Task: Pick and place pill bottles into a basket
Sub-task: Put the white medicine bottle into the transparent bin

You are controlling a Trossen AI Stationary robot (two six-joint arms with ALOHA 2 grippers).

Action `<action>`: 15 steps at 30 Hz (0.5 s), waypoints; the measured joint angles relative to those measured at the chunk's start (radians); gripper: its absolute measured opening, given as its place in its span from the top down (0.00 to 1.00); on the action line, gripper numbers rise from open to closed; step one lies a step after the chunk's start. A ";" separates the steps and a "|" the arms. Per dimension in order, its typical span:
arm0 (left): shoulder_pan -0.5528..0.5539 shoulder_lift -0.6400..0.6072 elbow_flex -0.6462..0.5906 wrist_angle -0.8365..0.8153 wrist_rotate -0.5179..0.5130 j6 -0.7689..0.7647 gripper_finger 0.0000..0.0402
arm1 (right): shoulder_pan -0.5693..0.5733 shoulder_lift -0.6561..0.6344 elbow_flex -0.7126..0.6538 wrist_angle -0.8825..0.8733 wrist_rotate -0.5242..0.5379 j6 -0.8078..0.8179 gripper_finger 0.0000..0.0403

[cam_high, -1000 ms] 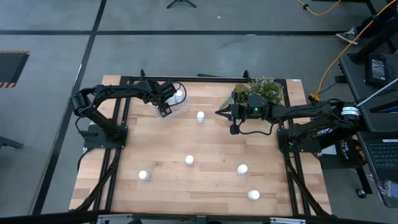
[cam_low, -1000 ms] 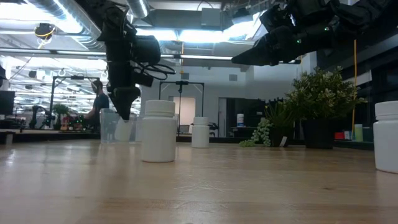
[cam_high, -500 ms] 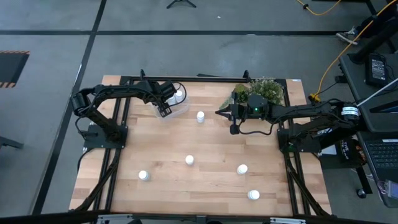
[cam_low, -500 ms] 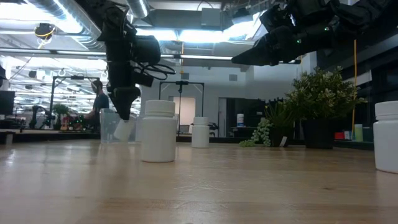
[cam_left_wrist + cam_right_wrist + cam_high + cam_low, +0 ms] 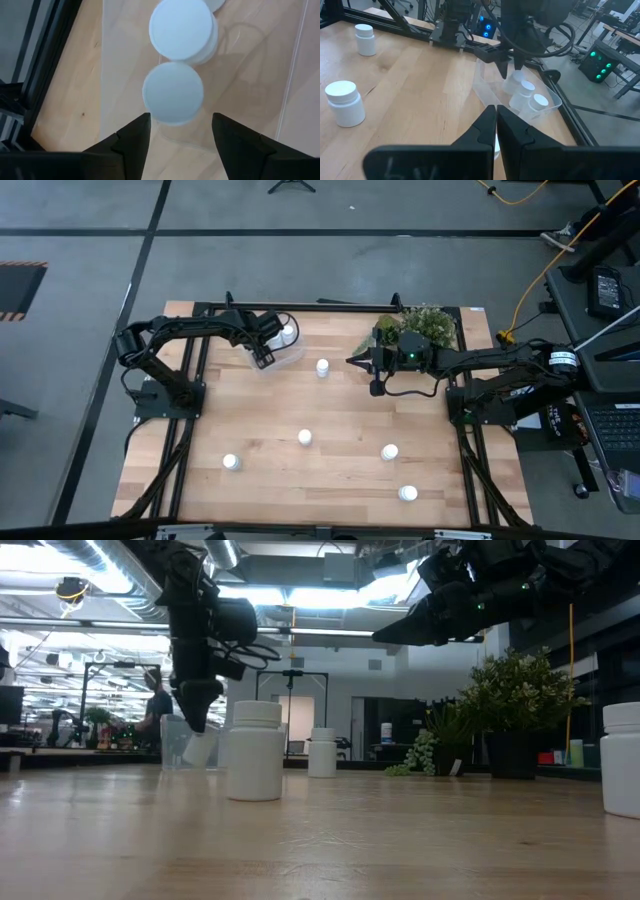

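No writing is readable. The left gripper [image 5: 263,356], fingers spread, hovers over the clear basket [image 5: 283,357] holding white pill bottles [image 5: 173,93]. The right gripper [image 5: 352,361], fingers pressed together, hangs near a table bottle [image 5: 323,367].

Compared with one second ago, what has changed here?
The pill bottle under the open left claw sank slightly and tipped inside the basket, apparently let go. The shut right claw and the other bottles stayed put.
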 joint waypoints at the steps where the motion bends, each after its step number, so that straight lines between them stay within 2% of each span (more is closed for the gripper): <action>1: 0.000 0.000 0.000 -0.007 0.000 0.000 0.49 | 0.000 0.000 0.000 0.000 0.000 0.000 0.95; 15: 0.000 0.000 0.000 -0.058 0.000 -0.011 0.50 | 0.000 0.000 0.000 0.000 0.000 0.000 0.95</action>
